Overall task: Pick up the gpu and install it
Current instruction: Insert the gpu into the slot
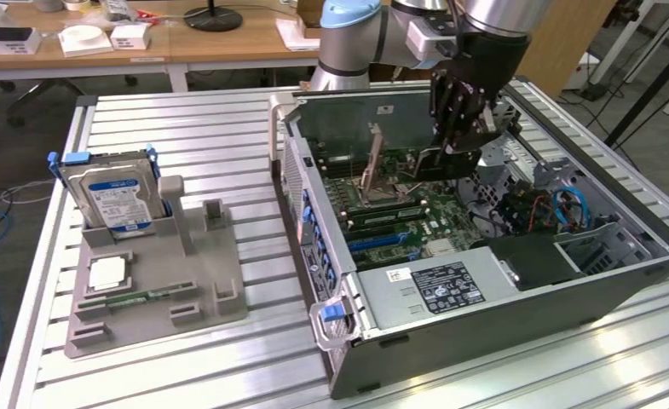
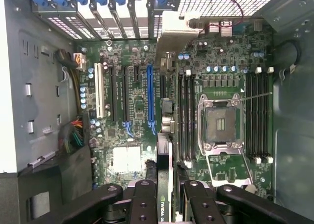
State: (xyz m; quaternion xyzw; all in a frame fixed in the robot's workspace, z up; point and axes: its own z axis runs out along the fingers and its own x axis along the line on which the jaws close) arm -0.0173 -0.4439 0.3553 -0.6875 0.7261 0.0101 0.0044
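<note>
The jaws are clenching the gpu (image 2: pixel 165 160) by its long edge, the black fingers (image 2: pixel 144 204) pressing on both faces of the card. The wrist view is looking straight down the card edge-on, with its silver bracket (image 2: pixel 171 37) at the far end, toward the rear wall of the computer case (image 1: pixel 482 341). The gpu is hanging inside the open case, over the green motherboard (image 2: pixel 132 111). It is near the long blue expansion slot (image 2: pixel 150 94) and between that slot and the empty CPU socket (image 2: pixel 219 121). Whether the card is touching the board I cannot tell.

In the exterior view the robot arm (image 1: pixel 357 34) is reaching down into the case from above. On the exterior view's left a grey holder (image 1: pixel 152 290) is standing on the slatted metal desk (image 1: pixel 198 136). It is carrying an upright hard drive (image 1: pixel 112 200) and a green memory stick (image 1: pixel 141 298) lying flat.
</note>
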